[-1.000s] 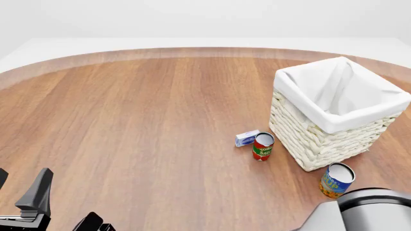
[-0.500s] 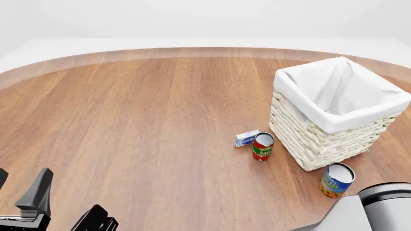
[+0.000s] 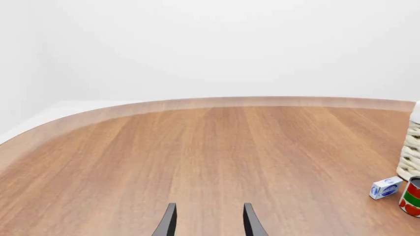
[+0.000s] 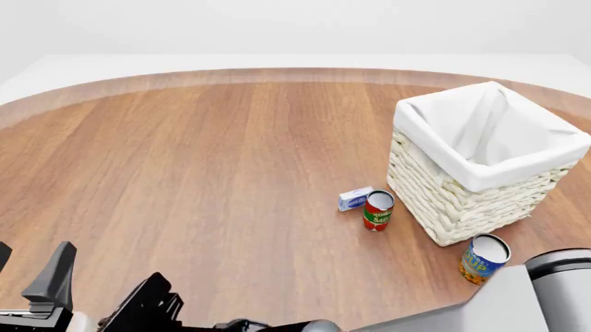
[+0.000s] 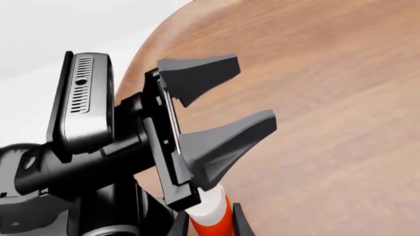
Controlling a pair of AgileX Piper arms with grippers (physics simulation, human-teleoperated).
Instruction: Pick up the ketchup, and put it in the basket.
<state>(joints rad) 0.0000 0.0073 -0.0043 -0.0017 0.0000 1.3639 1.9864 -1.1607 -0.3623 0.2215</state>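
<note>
Both arms crowd the near table edge [image 4: 231, 71]; basket [image 4: 480, 183] stands well apart.

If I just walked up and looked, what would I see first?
Probably the big white basket, standing on the right side of the brown table. Next to it are a red-and-green can, a tiny blue-and-white box and a blue-and-yellow can nearer the arms. In the right wrist view, the ketchup peeks out between the right gripper fingers, just below the open left gripper.

Table [image 4: 212, 152] smooth wood; basket [image 4: 461, 204] rough wicker (white cloth liner [image 4: 489, 131]); ketchup [image 5: 211, 212] glossy plastic
</note>
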